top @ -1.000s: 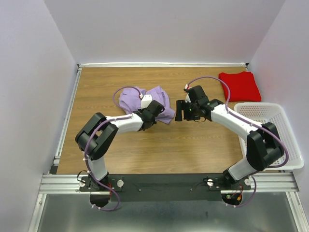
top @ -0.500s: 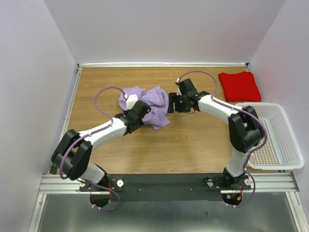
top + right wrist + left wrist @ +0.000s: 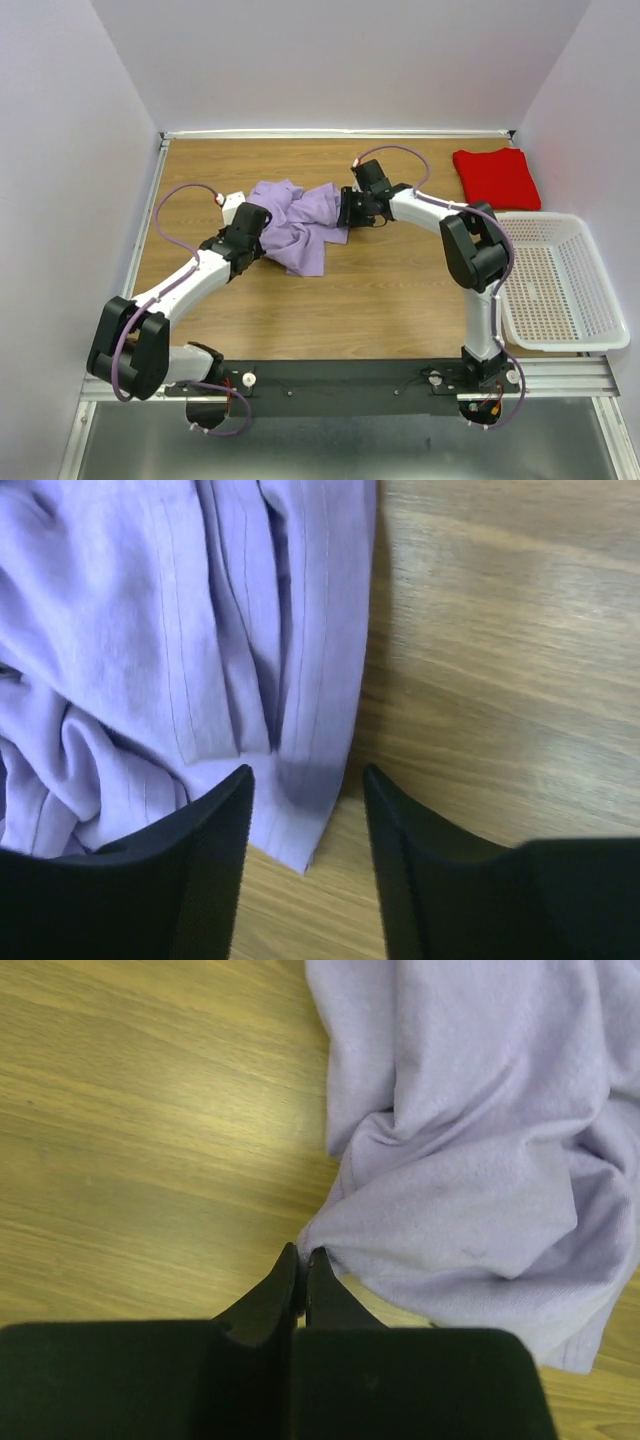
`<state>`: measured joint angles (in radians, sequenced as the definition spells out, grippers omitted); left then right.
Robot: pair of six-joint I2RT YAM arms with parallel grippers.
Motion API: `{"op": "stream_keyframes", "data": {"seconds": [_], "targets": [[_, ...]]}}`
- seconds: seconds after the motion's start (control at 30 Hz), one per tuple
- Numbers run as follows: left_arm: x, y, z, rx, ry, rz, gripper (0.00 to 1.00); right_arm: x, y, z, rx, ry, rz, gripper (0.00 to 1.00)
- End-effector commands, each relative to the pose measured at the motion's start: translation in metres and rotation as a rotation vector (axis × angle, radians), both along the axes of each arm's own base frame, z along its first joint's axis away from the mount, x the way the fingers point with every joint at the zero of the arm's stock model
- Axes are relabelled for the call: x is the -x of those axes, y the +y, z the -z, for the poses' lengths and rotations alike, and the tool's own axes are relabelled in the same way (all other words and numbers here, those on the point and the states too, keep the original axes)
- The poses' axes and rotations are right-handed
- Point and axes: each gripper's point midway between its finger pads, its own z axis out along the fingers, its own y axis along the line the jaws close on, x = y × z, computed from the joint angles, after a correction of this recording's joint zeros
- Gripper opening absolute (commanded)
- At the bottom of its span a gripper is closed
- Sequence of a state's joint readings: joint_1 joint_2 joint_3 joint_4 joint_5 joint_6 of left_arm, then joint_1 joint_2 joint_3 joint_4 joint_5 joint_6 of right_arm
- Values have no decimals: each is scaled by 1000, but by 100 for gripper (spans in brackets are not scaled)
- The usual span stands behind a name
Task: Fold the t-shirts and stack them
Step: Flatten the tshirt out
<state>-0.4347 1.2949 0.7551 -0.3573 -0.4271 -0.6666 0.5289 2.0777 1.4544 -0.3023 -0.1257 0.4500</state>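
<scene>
Now the left jaws have clenched on the purple shirt [image 3: 300,225] mid-frame; right jaws, parted, straddle its hem for spreading.

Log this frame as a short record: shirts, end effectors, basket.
lavender t-shirt: crumpled, unfolded, centre of table
red t-shirt: folded, far right corner
left end effector: shut, pinching the lavender t-shirt's edge
right end effector: open, straddling another edge of it
basket: white, empty, right side
stack: not yet made

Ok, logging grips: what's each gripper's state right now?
Left gripper: shut on the lavender t-shirt edge.
Right gripper: open, astride its hem, holding nothing.
</scene>
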Motion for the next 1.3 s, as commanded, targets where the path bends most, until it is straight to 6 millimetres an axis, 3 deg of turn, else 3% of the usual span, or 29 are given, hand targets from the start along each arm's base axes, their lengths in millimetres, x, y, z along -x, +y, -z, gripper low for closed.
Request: {"op": "stream_keyframes", "data": {"seconds": [0.0,0.17,0.3,0.33,0.43,0.5,0.6,0.7,0.97,1.13,1.2,1.27], "targets": [[-4,13,-12,-12,-23,-5,0,10,2,30,11,71,-19,49],[-13,34,-22,-30,-44,-32,0,8,-40,38,84,68,58,1],[-19,52,-30,-61,-50,-55,0,-22,-119,16,137,16,230,1],[-20,57,-33,-75,-51,-57,0,-35,-160,5,175,-9,323,1],[-24,70,-39,-95,-58,-76,0,-56,-224,-13,218,-48,455,1],[-29,77,-43,-119,-63,-74,0,-62,-244,-21,256,-59,486,5],[-40,81,-46,-144,-62,-61,0,-72,-259,-37,309,-90,518,7],[-53,81,-51,-167,-63,-48,0,-74,-259,-50,298,-106,536,10],[-83,106,-79,-243,-98,-111,0,-66,-292,-60,396,-121,624,5],[-98,156,-67,-256,-54,-243,0,-71,-320,-81,426,-133,703,5],[-108,153,-52,-227,-39,-236,0,-72,-319,-78,419,-115,695,8],[-125,152,-52,-169,-67,-229,0,-71,-312,-72,389,-86,679,14]]}}
